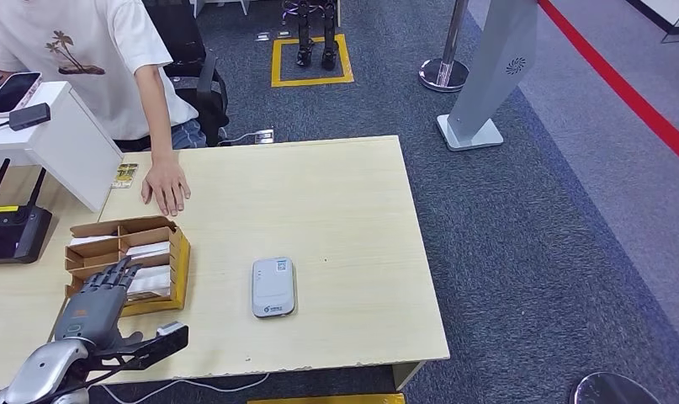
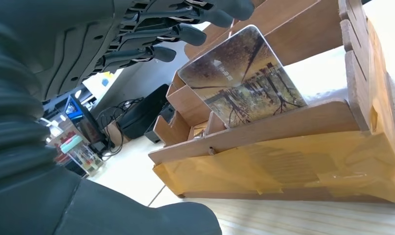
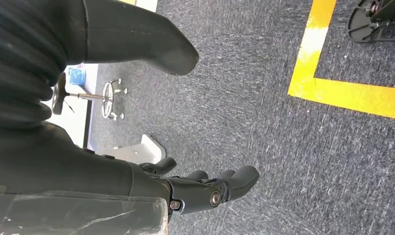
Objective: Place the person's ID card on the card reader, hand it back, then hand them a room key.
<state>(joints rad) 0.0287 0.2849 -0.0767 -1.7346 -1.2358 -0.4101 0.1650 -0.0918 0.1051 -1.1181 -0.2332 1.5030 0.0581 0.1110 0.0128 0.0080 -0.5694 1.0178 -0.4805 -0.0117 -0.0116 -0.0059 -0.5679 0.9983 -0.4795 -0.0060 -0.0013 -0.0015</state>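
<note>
Left hand (image 1: 96, 305) hovers over the near end of the wooden card box (image 1: 177, 261) at the surface's (image 1: 352, 210) left, fingers (image 2: 185, 33) spread, empty. A room key (image 2: 242, 78), printed with a brownish tree scene, stands tilted inside that box. Centre: the grey card reader (image 1: 273, 287); right hand (image 3: 205, 188) hangs over carpet, fingers loosely apart, holding nothing.

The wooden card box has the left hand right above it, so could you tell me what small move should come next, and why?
Probably lower the left hand a little so its fingers can close on the picture card standing upright in the wooden card box. The fingers hover spread above the card and hold nothing, the card reader is bare, and the person's hand waits on the table.
</note>
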